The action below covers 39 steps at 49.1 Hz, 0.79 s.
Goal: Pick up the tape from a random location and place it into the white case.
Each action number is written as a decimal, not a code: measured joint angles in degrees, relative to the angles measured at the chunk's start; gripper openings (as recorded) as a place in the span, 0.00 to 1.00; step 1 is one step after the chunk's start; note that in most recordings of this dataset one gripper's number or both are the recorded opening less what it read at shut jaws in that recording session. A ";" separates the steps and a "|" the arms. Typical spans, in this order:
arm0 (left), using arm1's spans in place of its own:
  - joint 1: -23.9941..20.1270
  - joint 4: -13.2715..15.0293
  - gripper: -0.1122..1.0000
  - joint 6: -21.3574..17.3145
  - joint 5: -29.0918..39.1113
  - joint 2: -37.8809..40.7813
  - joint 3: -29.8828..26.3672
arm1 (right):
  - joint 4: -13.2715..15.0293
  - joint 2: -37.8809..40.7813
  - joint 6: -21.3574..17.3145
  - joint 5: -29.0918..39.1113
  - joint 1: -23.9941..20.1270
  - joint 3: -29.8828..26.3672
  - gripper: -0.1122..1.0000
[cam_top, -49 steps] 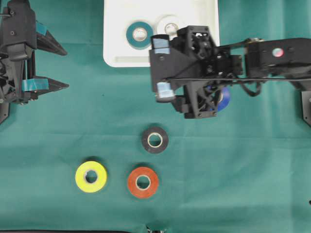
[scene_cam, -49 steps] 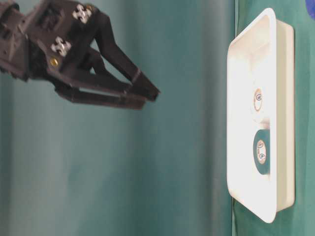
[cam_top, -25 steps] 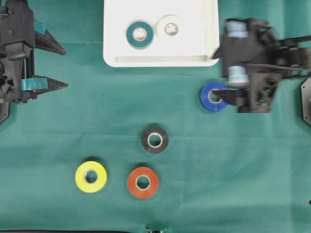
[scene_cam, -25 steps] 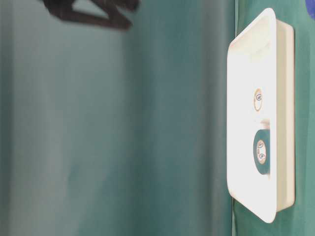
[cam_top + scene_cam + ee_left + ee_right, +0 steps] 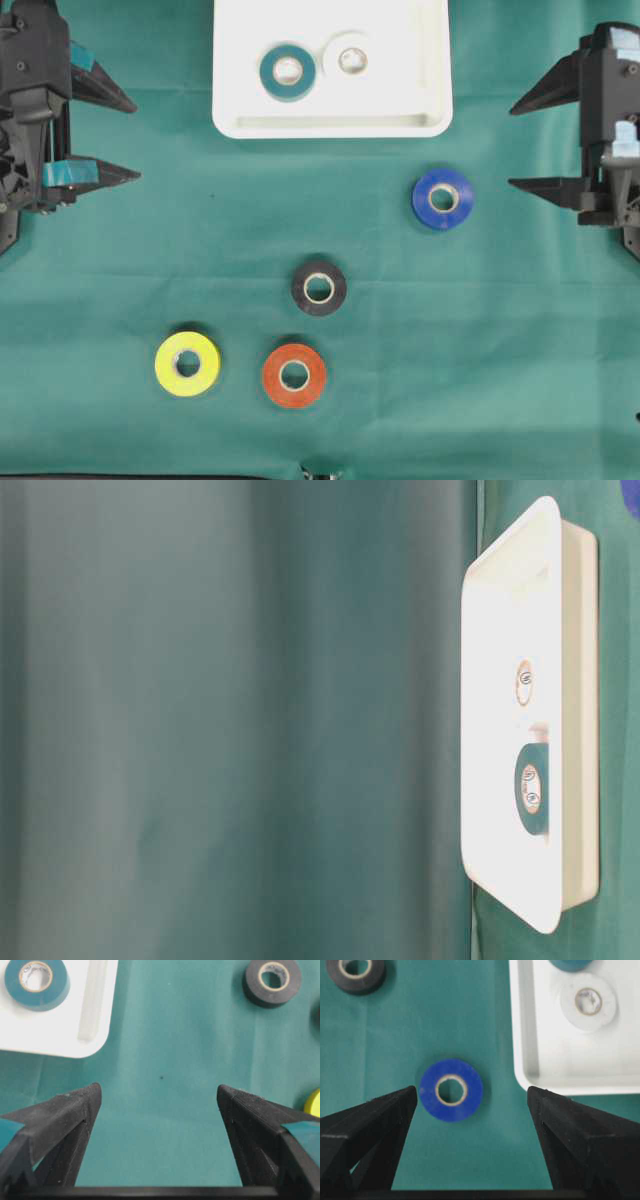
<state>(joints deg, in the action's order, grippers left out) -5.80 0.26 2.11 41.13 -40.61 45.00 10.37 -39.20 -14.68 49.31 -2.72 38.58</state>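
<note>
Over on the right the right gripper [image 5: 528, 142] stands with its two black fingers [image 5: 375, 1125] spread wide apart, nothing between them, nothing touched; looking down from its own camera, the green cloth [image 5: 480, 350] shows in the gap, with the blue tape [image 5: 443, 198] lying flat on it a little ahead of the fingertips and closer to one finger than the other. The left gripper [image 5: 130, 138] at the opposite side is just as wide open and just as empty, its blue-padded fingers [image 5: 60, 1120] framing bare cloth. Between the two arms, along the far edge, sits the white case [image 5: 425, 100], and inside it two rolls lie flat side by side: a teal tape [image 5: 287, 70] and a white tape [image 5: 348, 58], close together, though I cannot tell whether they touch. The blue roll rests just outside the case's near right corner, apart from its rim. Further out on the cloth, a black tape [image 5: 319, 288] lies near the middle, with a red tape [image 5: 294, 375] just below it and a yellow tape [image 5: 187, 364] off to the left of the red one, all three separate from one another.
</note>
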 measured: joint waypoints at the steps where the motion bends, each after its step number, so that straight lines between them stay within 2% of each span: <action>1: 0.00 0.00 1.00 0.00 0.00 0.09 0.00 | 0.00 -0.09 0.00 -0.09 0.00 0.09 0.90; 26: 0.18 0.00 1.00 0.09 -0.53 0.00 -0.09 | -0.09 -0.26 -0.09 -0.62 0.00 0.26 0.90; 39: 4.48 0.00 1.00 0.09 -0.62 0.00 0.00 | 0.00 -0.26 -0.09 -0.62 0.00 0.35 0.90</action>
<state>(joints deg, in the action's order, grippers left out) -1.32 0.26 2.20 40.52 -40.61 45.00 10.37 -39.46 -14.77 48.69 -2.72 38.94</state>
